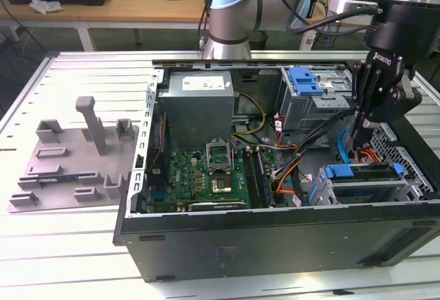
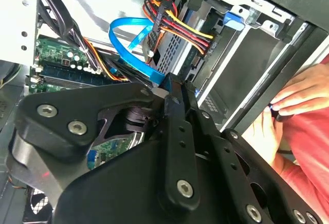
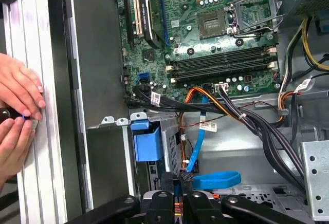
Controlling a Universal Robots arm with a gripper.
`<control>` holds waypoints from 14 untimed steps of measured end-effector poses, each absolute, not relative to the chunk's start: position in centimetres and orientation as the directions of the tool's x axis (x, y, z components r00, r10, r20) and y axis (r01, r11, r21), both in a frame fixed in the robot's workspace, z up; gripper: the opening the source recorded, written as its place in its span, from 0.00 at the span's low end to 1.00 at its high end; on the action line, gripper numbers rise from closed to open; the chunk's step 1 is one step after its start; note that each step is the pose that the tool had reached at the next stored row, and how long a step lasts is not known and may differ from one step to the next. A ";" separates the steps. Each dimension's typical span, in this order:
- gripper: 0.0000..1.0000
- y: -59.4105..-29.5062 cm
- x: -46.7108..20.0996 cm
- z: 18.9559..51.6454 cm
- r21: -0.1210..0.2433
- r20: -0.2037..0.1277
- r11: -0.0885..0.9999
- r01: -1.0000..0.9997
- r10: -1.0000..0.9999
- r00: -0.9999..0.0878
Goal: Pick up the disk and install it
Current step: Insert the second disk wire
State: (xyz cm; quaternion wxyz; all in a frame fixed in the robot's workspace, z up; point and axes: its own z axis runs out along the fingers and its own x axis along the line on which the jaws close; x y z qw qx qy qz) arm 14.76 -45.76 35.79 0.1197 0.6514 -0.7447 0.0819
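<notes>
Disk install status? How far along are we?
Done: silver hard drive in its blue plastic bracket sits in the drive bay of the open computer case. In hand: end effector looks closed on the flat blue cable's black connector. Left: connector not visibly plugged in; latching unclear.

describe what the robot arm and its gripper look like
The arm is silver tube with pale blue caps on rounded grey joints, black cables trailing beside it. Its wrist ends in a glossy black housing carrying a small white marking. The gripper is matte black: flat, bolted linkage plates with silver screw heads, narrowing to slim jaws.
</notes>
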 end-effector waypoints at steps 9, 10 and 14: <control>0.16 -46.1 14.8 35.8 0.035 0.278 0.138 -0.990 -0.953 -0.123; 0.16 -46.1 14.8 35.8 0.035 0.278 0.138 -0.990 -0.953 -0.123; 0.16 -46.1 14.8 35.8 0.035 0.278 0.138 -0.990 -0.953 -0.123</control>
